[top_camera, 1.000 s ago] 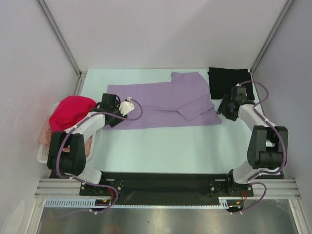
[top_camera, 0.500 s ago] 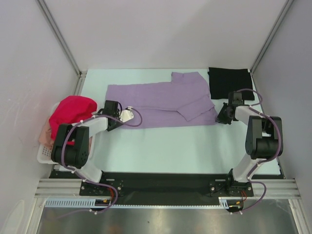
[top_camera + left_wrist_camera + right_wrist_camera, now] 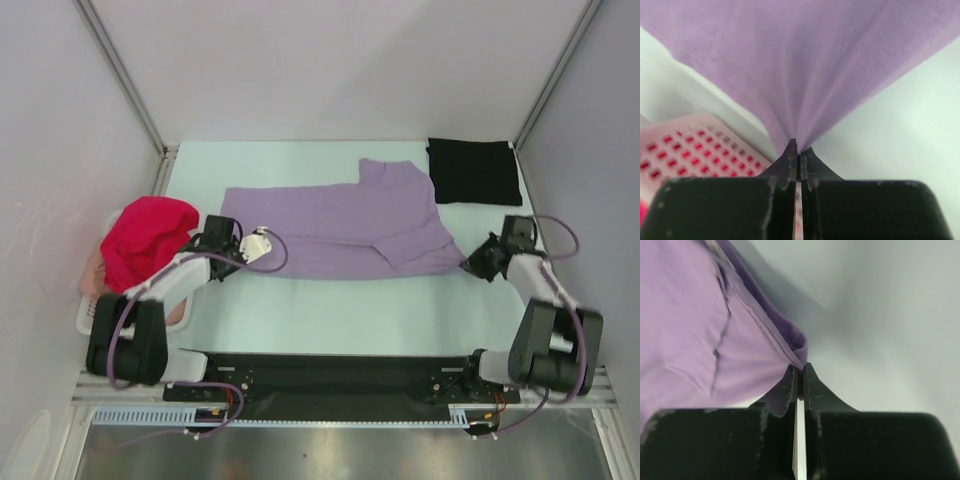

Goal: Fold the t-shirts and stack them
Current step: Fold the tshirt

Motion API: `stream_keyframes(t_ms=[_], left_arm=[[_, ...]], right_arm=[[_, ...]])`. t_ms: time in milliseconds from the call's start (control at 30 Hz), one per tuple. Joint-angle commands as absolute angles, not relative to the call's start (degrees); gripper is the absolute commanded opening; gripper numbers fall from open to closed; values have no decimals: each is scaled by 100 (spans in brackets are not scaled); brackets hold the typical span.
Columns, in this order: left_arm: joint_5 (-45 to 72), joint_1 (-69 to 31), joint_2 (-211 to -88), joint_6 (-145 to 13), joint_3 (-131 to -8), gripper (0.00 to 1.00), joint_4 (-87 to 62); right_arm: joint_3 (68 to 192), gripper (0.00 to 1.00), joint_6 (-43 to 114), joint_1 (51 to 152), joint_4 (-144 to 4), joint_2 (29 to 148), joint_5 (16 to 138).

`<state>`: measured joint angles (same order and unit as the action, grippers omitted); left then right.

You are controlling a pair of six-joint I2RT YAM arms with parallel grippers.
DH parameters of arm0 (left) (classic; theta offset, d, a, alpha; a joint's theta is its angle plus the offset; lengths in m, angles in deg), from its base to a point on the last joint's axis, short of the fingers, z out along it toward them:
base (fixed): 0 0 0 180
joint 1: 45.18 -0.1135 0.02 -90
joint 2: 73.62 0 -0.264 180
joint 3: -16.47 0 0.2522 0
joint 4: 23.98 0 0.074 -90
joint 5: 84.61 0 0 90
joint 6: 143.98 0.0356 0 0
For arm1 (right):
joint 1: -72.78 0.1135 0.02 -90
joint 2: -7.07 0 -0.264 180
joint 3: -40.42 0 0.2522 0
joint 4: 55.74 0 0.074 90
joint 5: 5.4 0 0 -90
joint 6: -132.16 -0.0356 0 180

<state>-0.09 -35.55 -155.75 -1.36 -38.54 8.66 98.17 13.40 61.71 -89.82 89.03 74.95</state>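
Two arms lie low and stretched forward, forearms close to the pale green table (image 3: 350,310), each angled in toward a near corner of the long lavender-purple cloth t-shirt (image 3: 340,225).

The left gripper (image 3: 228,252) has its jaws pressed together on the shirt's near left corner. In the left wrist view the cloth (image 3: 800,60) fans up and out from that gripper's (image 3: 799,150) pinch. The right gripper (image 3: 472,262) is clamped the same way on the near right corner, and the right wrist view shows a hemmed edge of the shirt (image 3: 685,330) caught at the tips of the right gripper (image 3: 799,371).

A bare band of table lies between the shirt's near edge and the arm bases, and another strip runs beyond it to the far wall. The black t-shirt folded square (image 3: 472,170) sits in the far right corner, just beside the lavender one's far right end. The white perforated plastic basket (image 3: 88,315) stands at the left edge, just beside the left arm, with the magenta-red t-shirt (image 3: 148,235) heaped on top and the pale peach-pink t-shirt (image 3: 95,268) beneath.

The lavender shirt's long axis runs left to right across the middle of the table. Its right part is folded over and a flap juts toward the far side. Which end is the neck cannot be told.
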Motion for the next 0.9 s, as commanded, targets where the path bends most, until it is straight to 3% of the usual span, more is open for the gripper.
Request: stream_keyframes(t_ms=[0,233,467,500,533,567,600,633,767,867], left_arm=[[459,-3577,-14474,-19,-3719,0,2325],[1127,-3542,-14007,103,-3843,0,3803],[1066,-3410,-13875,305,-3877,0,4454],[1066,-3401,-13883,341,-3903,4,4515],[1049,-3401,-13901,411,-3973,21,4542],[996,-3401,-13962,472,-4035,62,4664],[917,-3401,-13989,517,-4192,88,4691],[821,-3410,-14050,526,-4307,98,4691],[863,-3629,-14392,97,-5334,100,4123],[1285,-3928,-14901,-1027,-6222,100,3263]], right_arm=[[9155,0,553,5461,-9691,7549,7247],[8038,0,-90,4633,-10658,4596,7562],[8160,5,-546,4668,-11599,4381,8291],[8186,30,-609,4668,-11687,4390,8406],[8291,50,-670,4668,-11740,4407,8624],[8370,70,-714,4668,-11758,4442,8696],[8650,75,-689,4668,-11697,4443,8767],[8809,76,-636,4677,-11644,4443,8767],[9609,83,197,5001,-10584,4513,8286],[10057,81,1093,5677,-9379,5082,8152]])
